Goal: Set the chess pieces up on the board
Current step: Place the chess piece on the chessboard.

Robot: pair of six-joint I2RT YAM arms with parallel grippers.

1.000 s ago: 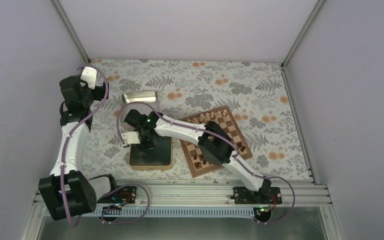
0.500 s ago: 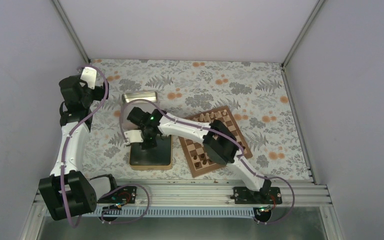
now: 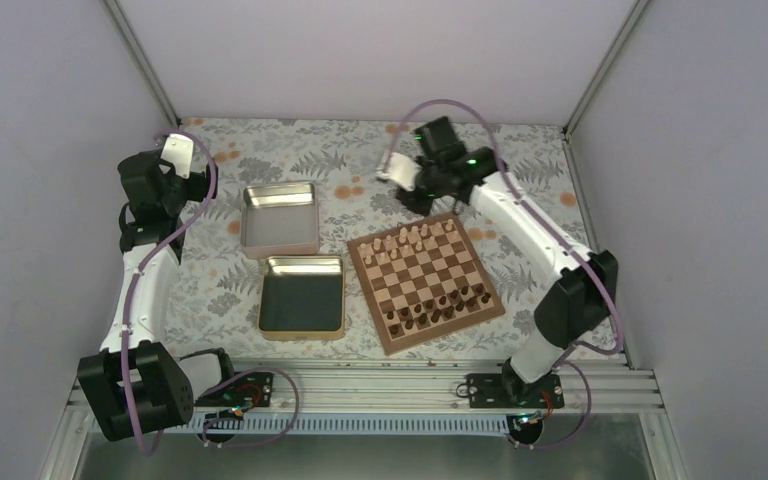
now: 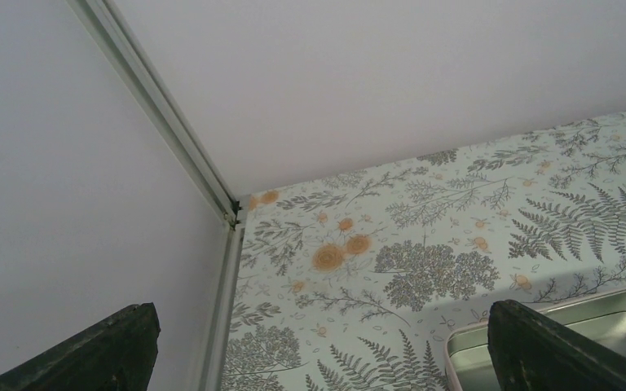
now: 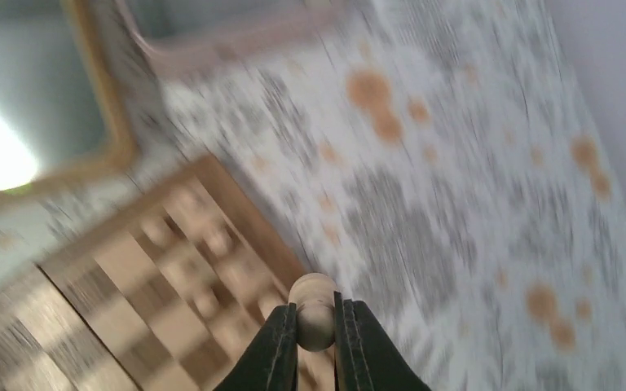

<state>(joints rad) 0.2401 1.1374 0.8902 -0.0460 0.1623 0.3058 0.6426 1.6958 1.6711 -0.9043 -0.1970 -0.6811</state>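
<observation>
Count: two arms, two open metal tins, one board (image 3: 425,272). The pale chess pieces (image 3: 403,237) stand in two rows along the board's far edge and the dark pieces (image 3: 440,302) in two rows along its near edge; both sets are too small for us to count exactly. The silver tin (image 3: 280,218) lies left of the board's far corner, and the dark-lined tin (image 3: 302,296) sits just left of the board. The right gripper (image 5: 315,316) is pinched on one round-headed pale piece (image 5: 313,292), held above the cloth just beyond the board's far edge. The left gripper (image 4: 322,326) is spread wide with nothing between its fingers, well left of the board. Against half a second ago, we note the right arm has swung from over the dark-lined tin to past the board's far edge; left arm, tins and board are unchanged. The surface is a tablecloth (image 3: 520,190) with grey ferns and orange flowers, enclosed by plain pale walls (image 3: 360,60) with metal corner posts.
</observation>
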